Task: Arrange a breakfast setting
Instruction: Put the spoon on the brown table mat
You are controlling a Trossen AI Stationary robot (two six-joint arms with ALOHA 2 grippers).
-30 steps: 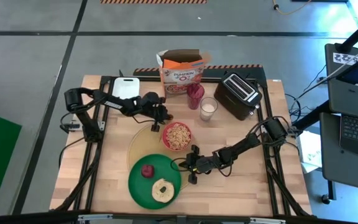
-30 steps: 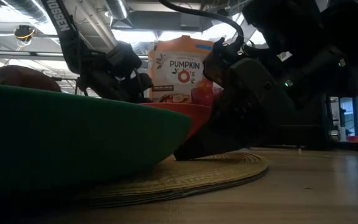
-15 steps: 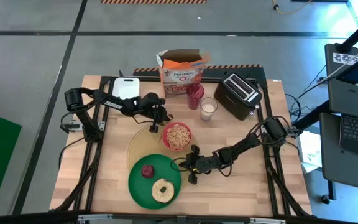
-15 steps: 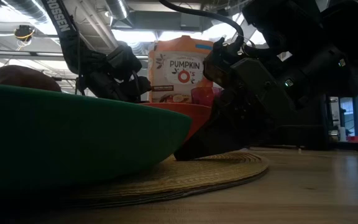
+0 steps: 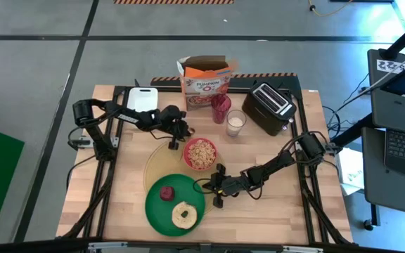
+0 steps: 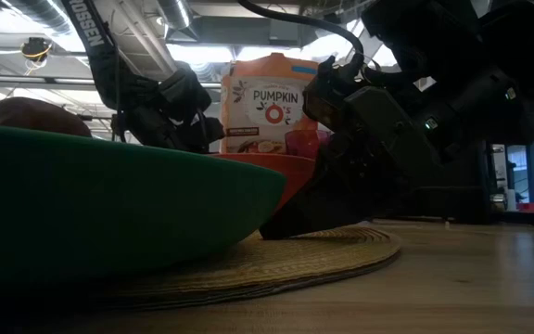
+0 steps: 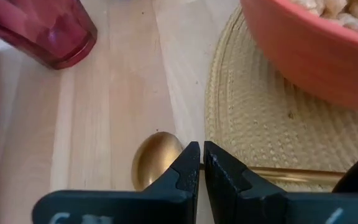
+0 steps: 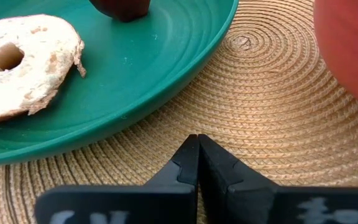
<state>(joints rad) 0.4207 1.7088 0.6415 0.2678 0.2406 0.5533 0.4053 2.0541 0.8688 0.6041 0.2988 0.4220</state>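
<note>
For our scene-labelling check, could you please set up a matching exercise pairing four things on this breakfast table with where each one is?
Things:
1. bagel-like bread ring
2. small gold-coloured spoon
3. red bowl of cereal
4. clear glass of milk

Places:
A. on the bare wood beside the black toaster
B. on the large green plate, next to the small dark-red fruit
C. at the edge of the round tan woven placemat, under the left gripper
D. on the placemat, behind the plate

Pairs: 1-B, 2-C, 3-D, 4-A
</note>
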